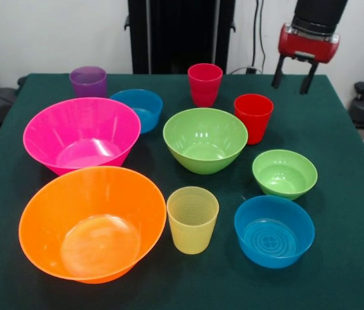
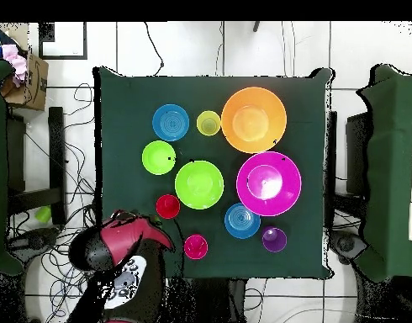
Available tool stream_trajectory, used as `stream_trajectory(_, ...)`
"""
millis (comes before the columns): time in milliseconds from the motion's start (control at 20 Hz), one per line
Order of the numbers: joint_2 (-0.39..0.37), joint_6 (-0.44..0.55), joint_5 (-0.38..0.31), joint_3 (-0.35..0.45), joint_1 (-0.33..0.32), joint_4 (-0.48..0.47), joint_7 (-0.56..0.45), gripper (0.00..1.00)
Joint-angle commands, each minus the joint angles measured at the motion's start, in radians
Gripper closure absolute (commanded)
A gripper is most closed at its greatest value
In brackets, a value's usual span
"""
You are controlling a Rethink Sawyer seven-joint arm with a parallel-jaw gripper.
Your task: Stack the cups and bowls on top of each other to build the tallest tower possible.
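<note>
Jaws (image 1: pixel 293 78) hang released, holding nothing, above the bench's (image 1: pixel 350 258) far edge, the bright red cup (image 1: pixel 253 117) standing just to one side of them; best shift over it, then descend, straddling its rim squarely before closing.

Ten pieces on my table, all upright, none stacked.

I see the orange bowl (image 1: pixel 92 223) nearest the camera, the pink bowl (image 1: pixel 81 134) just behind it, a blue bowl (image 1: pixel 137 108) and the purple cup (image 1: pixel 88 81) behind that. The mid green bowl (image 1: pixel 205 139) sits centre — the pinkish cup (image 1: pixel 204 84) behind, the red cup (image 1: pixel 253 117) beside it. In front: the yellow cup (image 1: pixel 192 219), the small green bowl (image 1: pixel 284 173), the second blue bowl (image 1: pixel 274 230).
</note>
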Motion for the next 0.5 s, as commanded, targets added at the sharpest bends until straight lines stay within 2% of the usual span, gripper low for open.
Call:
stream_trajectory(50, 0.026, 0.015, -0.09, 0.079, -0.082, 0.024, -0.04, 0.0)
stream_trajectory(500, 0.067, -0.052, -0.131, 0.061, -0.064, 0.046, 0.019, 0.0)
